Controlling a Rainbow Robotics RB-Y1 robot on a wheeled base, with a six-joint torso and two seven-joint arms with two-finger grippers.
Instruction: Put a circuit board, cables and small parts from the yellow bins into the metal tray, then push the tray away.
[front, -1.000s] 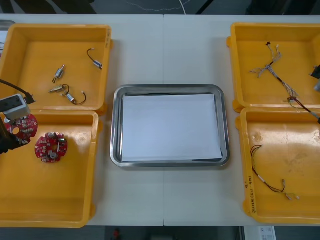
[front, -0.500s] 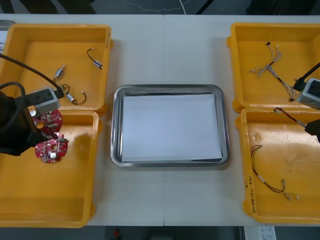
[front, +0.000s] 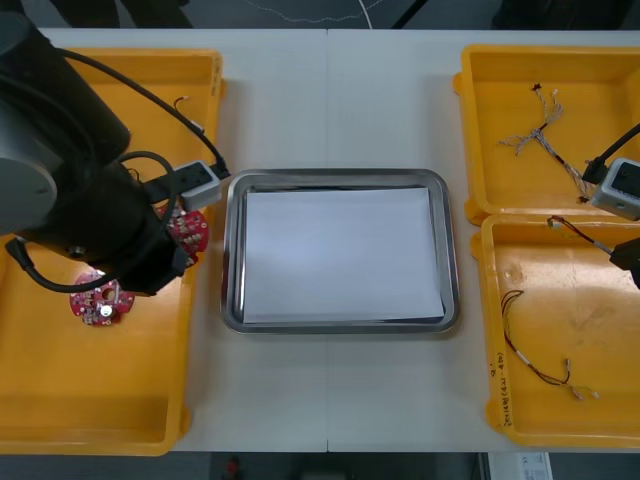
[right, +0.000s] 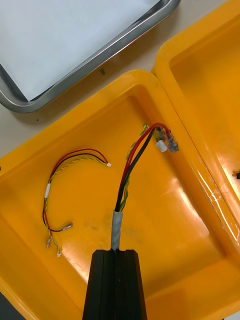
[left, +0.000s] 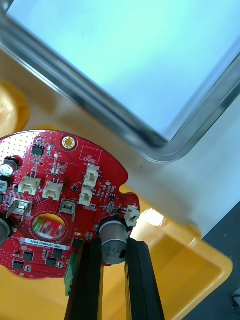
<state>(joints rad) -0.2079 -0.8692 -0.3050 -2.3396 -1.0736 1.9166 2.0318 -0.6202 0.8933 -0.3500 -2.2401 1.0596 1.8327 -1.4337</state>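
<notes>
My left gripper (left: 114, 246) has its jaws pinching a red circuit board (left: 55, 195) just left of the metal tray (front: 232, 250). My right gripper (right: 116, 254), jaws clamping a red and yellow cable (right: 133, 159), hangs over the yellow bin (front: 575, 330) right of that tray.

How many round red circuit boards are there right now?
2. One circuit board is clamped in the left gripper beside the metal tray; the other board lies in the near left bin, partly under the arm, which may hide more.
</notes>
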